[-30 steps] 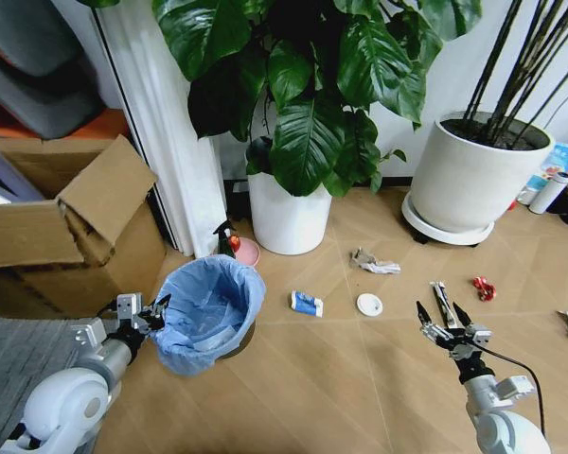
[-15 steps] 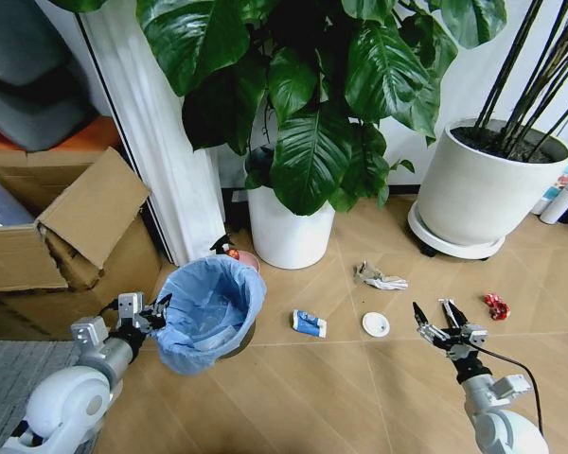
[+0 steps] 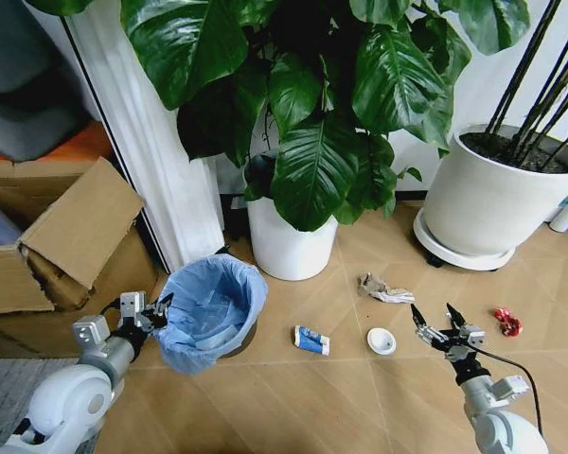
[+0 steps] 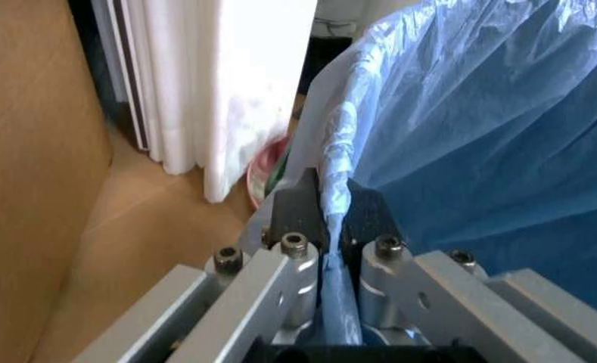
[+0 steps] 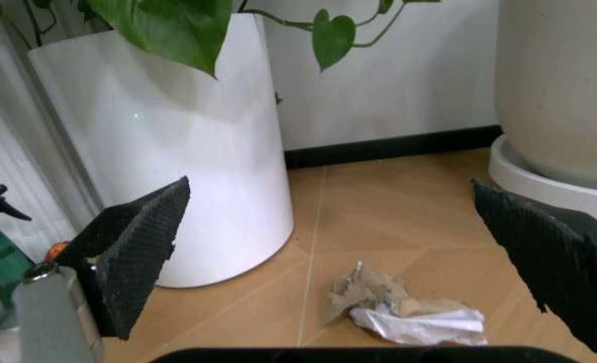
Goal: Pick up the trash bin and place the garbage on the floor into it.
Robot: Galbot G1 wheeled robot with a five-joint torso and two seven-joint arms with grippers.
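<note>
Bin [image 3: 211, 312]: your left gripper [image 3: 154, 310] clenches its bag rim. Right gripper [image 3: 437, 324], jaws spread, hovers over bare floor [image 3: 312, 397] near white disc [image 3: 381, 340].

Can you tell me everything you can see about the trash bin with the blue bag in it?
The trash bin is small, round and dark, lined with a crinkly light blue plastic bag folded over its rim. It tilts, with its open mouth up. The left gripper is shut on its rim, pinching the bag. It sits over the wooden floor, beside a cardboard box.

Blue-lined trash bin [image 3: 211, 312] upright, garbage [image 3: 311, 340] scattered on chevron floor [image 3: 341, 397]
</note>
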